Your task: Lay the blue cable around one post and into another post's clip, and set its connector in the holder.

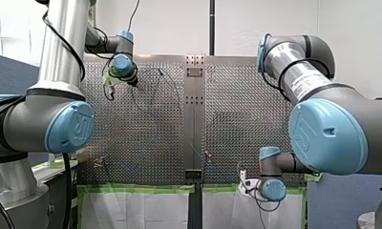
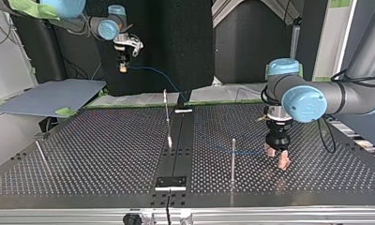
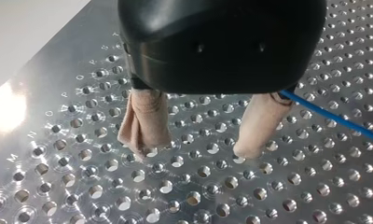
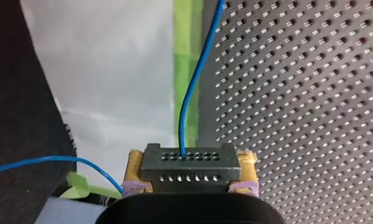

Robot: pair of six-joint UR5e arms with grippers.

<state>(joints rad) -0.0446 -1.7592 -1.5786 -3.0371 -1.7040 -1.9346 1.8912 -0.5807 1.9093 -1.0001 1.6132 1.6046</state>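
Observation:
My right gripper (image 4: 188,186) is shut on the black connector (image 4: 188,164), its yellow pads on either side. The blue cable (image 4: 194,84) leaves the connector's face and runs ahead over the green tape. In the top view this gripper (image 2: 123,67) hangs off the table's far edge at the left, and the cable (image 2: 153,71) sags toward the plate. My left gripper (image 3: 196,151) is open, its beige pads just above the perforated plate with nothing between them. The cable (image 3: 334,119) passes behind one finger. In the top view the left gripper (image 2: 278,158) stands beside a thin post (image 2: 233,157).
A post with a clip (image 2: 167,115) stands near the centre rail, and another thin post (image 2: 41,152) leans at the top view's left. A black holder block (image 2: 171,182) sits on the rail by the near edge. Green tape (image 1: 136,188) borders the plate.

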